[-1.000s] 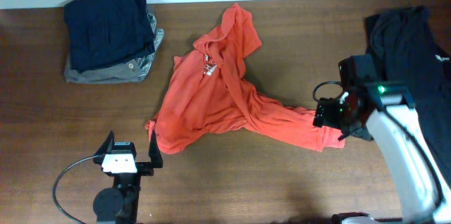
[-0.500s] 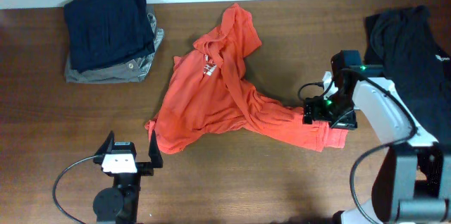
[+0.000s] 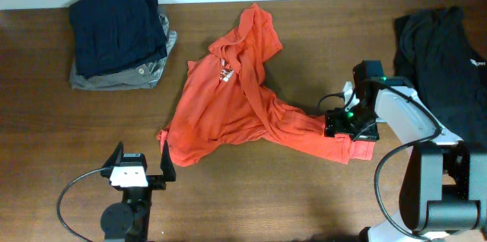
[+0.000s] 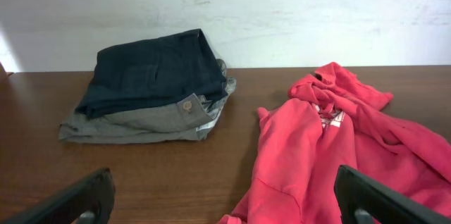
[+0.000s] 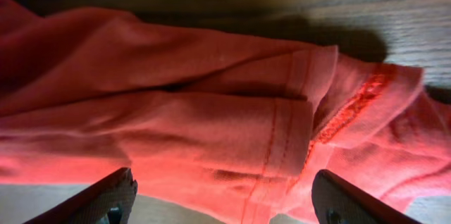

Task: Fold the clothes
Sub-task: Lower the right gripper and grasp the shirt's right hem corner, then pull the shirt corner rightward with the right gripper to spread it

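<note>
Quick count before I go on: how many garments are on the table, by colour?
Orange-red T-shirt: 1
Black garment: 1
Navy folded garment: 1
Grey folded garment: 1
Total: 4

A robot lab bench rather than a home; a brown wood-grain tabletop backs onto a bare, scuffed white wall; a black robot arm base with a looping black cable sits at the near edge, a white-and-black robot arm at the right; a crumpled orange-red T-shirt, a folded navy and grey garment stack and a black garment lie spread out.
</note>
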### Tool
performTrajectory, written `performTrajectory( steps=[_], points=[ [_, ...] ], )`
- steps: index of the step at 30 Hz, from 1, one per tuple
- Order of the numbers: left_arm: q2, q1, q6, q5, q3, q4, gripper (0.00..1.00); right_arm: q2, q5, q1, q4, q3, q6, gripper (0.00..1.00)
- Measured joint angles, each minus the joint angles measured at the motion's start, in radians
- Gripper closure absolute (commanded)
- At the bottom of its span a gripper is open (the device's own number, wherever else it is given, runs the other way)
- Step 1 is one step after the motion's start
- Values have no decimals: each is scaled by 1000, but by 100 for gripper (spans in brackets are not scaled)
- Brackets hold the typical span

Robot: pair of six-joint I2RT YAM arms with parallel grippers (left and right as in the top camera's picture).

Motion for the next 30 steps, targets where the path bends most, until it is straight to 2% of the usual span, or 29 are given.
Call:
performTrajectory(
  steps=[10,16,20,24,25,26,28,30],
  points=[
    [0,0,0,0,0,0,1,2,0,0,64,-60,-5,35],
    [0,0,0,0,0,0,1,2,0,0,54,-58,-3,39],
    [0,0,0,0,0,0,1,2,0,0,38,-43,-4,46],
    [0,0,0,0,0,0,1,2,0,0,41,-36,-10,63],
    [0,0,0,0,0,0,1,2,1,0,42,-36,-9,78],
    [0,0,0,0,0,0,1,2,1,0,42,-35,-10,87],
    [0,0,0,0,0,0,1,2,5,0,42,-35,-12,95],
    [0,0,0,0,0,0,1,2,8,0,42,-35,-6,96]
  ],
)
